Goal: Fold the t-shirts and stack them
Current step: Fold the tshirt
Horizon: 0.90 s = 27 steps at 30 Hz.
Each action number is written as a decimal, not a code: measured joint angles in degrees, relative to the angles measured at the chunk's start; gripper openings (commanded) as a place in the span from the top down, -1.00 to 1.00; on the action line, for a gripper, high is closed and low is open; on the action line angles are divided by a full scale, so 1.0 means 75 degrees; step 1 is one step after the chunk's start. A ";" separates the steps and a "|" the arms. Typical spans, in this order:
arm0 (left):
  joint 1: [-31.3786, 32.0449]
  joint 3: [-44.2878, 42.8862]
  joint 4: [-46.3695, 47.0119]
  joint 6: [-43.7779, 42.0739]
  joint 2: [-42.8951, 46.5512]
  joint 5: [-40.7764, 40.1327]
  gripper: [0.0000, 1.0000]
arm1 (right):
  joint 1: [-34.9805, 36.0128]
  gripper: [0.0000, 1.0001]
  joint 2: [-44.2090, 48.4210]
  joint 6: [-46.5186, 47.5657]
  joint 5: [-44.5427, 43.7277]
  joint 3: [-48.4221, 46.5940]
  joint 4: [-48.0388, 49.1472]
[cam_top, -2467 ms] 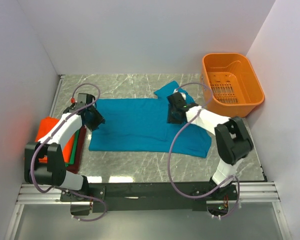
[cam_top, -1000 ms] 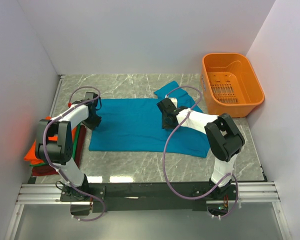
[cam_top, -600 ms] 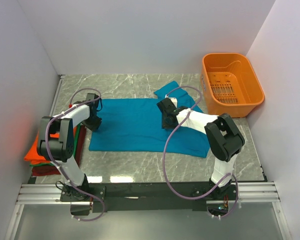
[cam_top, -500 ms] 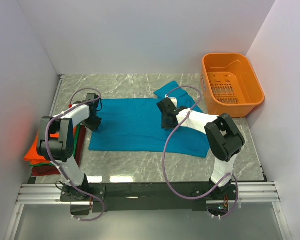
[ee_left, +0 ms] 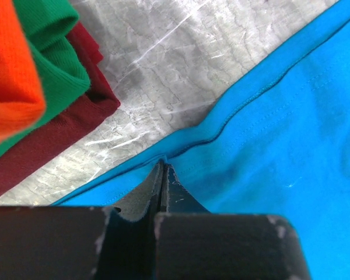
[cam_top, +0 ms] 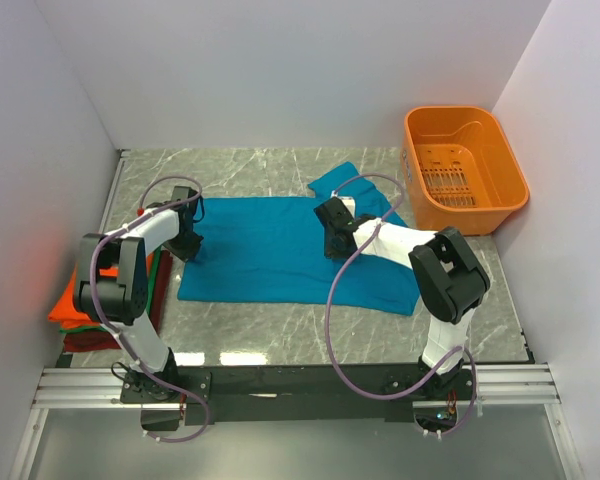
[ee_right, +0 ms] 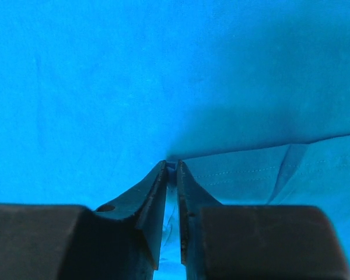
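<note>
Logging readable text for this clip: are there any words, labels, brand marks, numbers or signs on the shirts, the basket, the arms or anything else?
No readable text in any view.
teal-blue t-shirt: plain cloth, only stitching.
stack of folded t-shirts: no print or tag showing.
orange basket: no label, just slots in its floor.
left end effector and right end effector: plain dark fingers, no markings.

The t-shirt (cam_top: 270,250) is teal-blue, the basket (cam_top: 477,216) orange, the table (cam_top: 250,172) grey-veined marble.
</note>
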State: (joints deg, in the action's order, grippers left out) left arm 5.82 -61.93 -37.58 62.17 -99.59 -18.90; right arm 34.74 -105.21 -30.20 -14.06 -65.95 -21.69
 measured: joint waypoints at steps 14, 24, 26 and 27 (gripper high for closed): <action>0.0000 0.0160 -0.0003 -0.0026 0.0522 0.0076 0.99 | -0.0003 1.00 0.0673 -0.0181 -0.0431 0.0423 0.0006; 0.0000 0.0245 -0.0041 -0.0023 0.0796 0.0076 0.99 | -0.0052 1.00 0.1110 -0.0286 -0.0874 0.0487 -0.0023; 0.0000 0.0251 -0.0058 -0.0020 0.0842 0.0079 0.99 | -0.0064 1.00 0.1145 -0.0291 -0.0976 0.0487 -0.0029; 0.0000 0.0265 -0.0058 -0.0020 0.0871 0.0079 0.99 | -0.0073 1.00 0.1163 -0.0309 -0.1011 0.0487 -0.0035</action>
State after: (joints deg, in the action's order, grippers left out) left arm 5.82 -59.94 -38.02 62.02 -93.06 -18.31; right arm 34.20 -96.49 -32.51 -21.65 -62.30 -21.96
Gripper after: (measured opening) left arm 0.013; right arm 0.008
